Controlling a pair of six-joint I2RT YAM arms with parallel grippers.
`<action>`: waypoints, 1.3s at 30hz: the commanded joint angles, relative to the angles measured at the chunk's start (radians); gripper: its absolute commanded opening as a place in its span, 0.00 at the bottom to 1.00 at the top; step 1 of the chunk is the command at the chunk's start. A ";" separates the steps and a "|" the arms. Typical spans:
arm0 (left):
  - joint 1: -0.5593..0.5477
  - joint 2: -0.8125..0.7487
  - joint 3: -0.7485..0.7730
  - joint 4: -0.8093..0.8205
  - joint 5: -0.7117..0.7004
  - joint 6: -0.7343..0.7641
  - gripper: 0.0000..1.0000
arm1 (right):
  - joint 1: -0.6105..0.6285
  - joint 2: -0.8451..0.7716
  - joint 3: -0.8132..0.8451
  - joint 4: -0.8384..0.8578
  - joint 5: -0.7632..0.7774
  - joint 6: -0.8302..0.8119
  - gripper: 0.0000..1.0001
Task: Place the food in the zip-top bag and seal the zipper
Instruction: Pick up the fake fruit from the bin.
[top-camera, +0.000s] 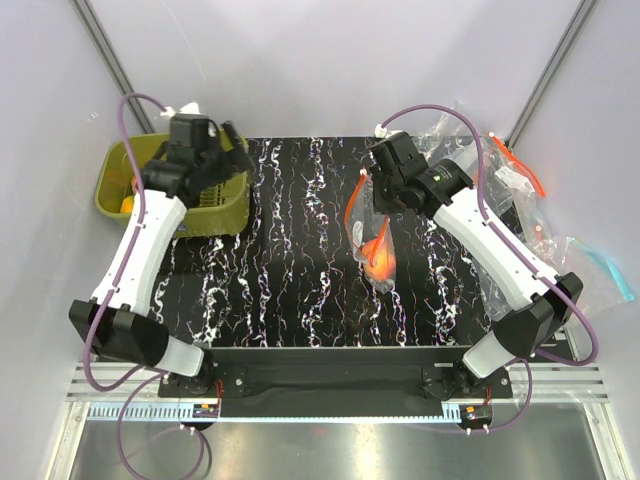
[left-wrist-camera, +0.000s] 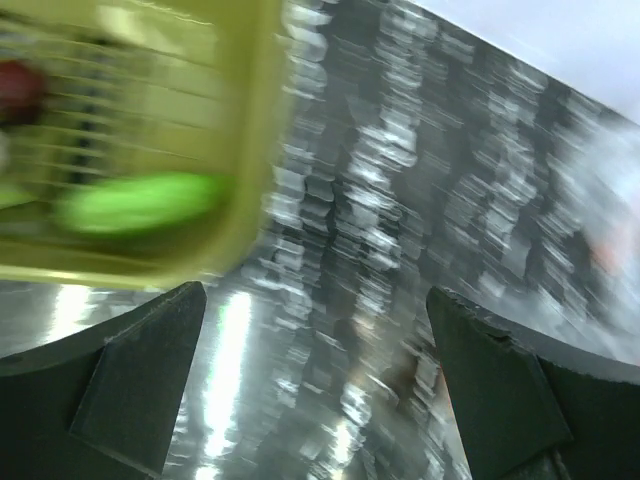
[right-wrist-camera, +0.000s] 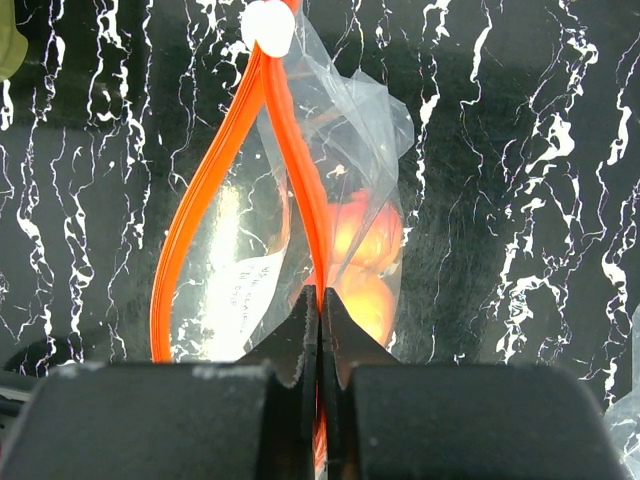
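My right gripper (top-camera: 378, 203) is shut on one side of the red-orange zipper (right-wrist-camera: 292, 150) and holds the clear zip-top bag (top-camera: 372, 245) hanging above the table's middle. The bag's mouth gapes open in a loop, with the white slider (right-wrist-camera: 268, 28) at its far end. Two orange-pink fruits (right-wrist-camera: 366, 262) lie inside the bag (right-wrist-camera: 235, 280), beside my right gripper (right-wrist-camera: 319, 300). No purple fruit shows. My left gripper (top-camera: 232, 150) is over the olive basket's right wall. In the blurred left wrist view it (left-wrist-camera: 315, 300) is open and empty.
The olive-green basket (top-camera: 218, 216) stands at the back left, with an orange item (top-camera: 127, 203) in it. The left wrist view shows the basket (left-wrist-camera: 250, 150) holding a green item (left-wrist-camera: 140, 200) and a red one (left-wrist-camera: 18, 85). Spare clear bags (top-camera: 515, 185), one with a light-blue strip (top-camera: 608, 268), lie at the right.
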 joint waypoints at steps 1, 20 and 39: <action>0.118 0.059 0.045 -0.065 -0.087 0.095 0.99 | 0.001 -0.039 -0.004 0.035 -0.020 -0.013 0.00; 0.447 0.530 0.433 -0.027 -0.200 0.113 0.99 | 0.001 -0.049 -0.070 0.099 -0.056 -0.078 0.00; 0.532 0.748 0.500 0.116 -0.289 0.144 0.98 | -0.011 0.047 -0.113 0.185 -0.083 -0.150 0.00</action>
